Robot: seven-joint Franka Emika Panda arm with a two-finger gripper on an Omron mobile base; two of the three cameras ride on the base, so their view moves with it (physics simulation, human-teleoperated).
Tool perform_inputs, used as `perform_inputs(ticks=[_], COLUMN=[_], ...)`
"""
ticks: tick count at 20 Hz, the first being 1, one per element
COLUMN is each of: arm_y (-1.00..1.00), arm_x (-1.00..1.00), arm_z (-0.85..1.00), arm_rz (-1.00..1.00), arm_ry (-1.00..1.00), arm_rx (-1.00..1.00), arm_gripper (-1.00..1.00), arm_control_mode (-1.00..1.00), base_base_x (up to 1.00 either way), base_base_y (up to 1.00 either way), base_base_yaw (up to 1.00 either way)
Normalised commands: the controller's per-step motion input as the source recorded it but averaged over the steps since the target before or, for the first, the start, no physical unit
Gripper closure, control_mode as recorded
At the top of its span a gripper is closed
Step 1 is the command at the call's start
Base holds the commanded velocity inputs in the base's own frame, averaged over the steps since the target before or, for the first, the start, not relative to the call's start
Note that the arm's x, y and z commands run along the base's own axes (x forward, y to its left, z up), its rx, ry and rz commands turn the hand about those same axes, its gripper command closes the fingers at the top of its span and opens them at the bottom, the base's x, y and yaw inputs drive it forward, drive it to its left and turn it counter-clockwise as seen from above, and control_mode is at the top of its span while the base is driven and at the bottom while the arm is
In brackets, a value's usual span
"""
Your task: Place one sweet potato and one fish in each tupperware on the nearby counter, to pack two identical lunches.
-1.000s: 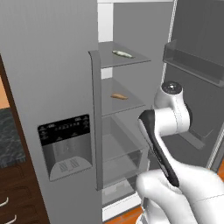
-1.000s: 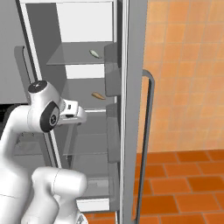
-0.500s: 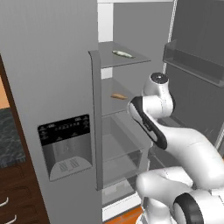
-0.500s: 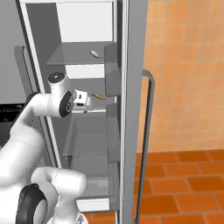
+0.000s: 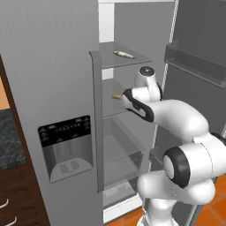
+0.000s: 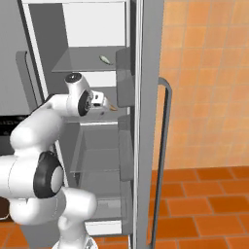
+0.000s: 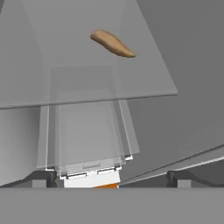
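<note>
The tool (image 7: 111, 177) stands spread as wide as it goes, its two dark fingertips (image 7: 43, 178) far apart at the bottom of the hand view, and nothing sits between them. It holds nothing and touches nothing.

The sweet potato (image 7: 112, 43) lies on a clear glass shelf (image 7: 144, 83) inside the open fridge (image 5: 48, 88), up ahead of the tool and well apart from it. In the hand view it sits toward the top, tilted, its narrow end pointing to the lower right. From the left base view its tan tip (image 5: 116, 96) peeks out just beside the arm's wrist, on the middle shelf. From the right base view the same orange tip (image 6: 113, 108) shows just past the hand, which reaches into the fridge at that shelf's height.

The fish (image 5: 124, 54) lies on the shelf above, a pale greenish shape lying flat, higher than the hand and clear of it; it shows from the right base view too (image 6: 104, 59).

Below the sweet potato's shelf is a clear drawer (image 7: 85, 131). The fridge door (image 6: 146, 121) stands open to the right with its long handle (image 6: 165, 146). A strip of the black speckled tabletop (image 5: 8, 139) shows at the far left, over brown cabinet fronts (image 5: 17, 194).
</note>
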Motion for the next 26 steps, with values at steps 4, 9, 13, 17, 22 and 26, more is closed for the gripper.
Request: perform_inputs(ticks=[4, 9, 13, 17, 22, 26], arm_y=[0.00, -0.07, -0.06, 0.00, 0.00, 0.00], arm_x=[0.69, 0.85, 0.90, 0.83, 0.70, 0.69], arm_z=[-0.16, -0.36, -0.27, -0.24, -0.44, -0.40], arm_rz=[0.00, 0.02, 0.04, 0.06, 0.07, 0.05], arm_ry=[0.02, 0.07, 0.02, 0.00, 0.02, 0.04], arm_rx=[0.00, 0.00, 0.00, -0.02, -0.05, -0.05], arm_gripper=[-1.00, -1.00, -1.00, -1.00, -1.00, -1.00], arm_control_mode=[-1.00, -1.00, -1.00, -1.00, -1.00, -1.00], base_base_x=[0.00, 0.00, 0.00, 0.00, 0.00, 0.00], base_base_y=[0.00, 0.00, 0.00, 0.00, 0.00, 0.00], base_base_yaw=[0.00, 0.00, 0.00, 0.00, 0.00, 0.00])
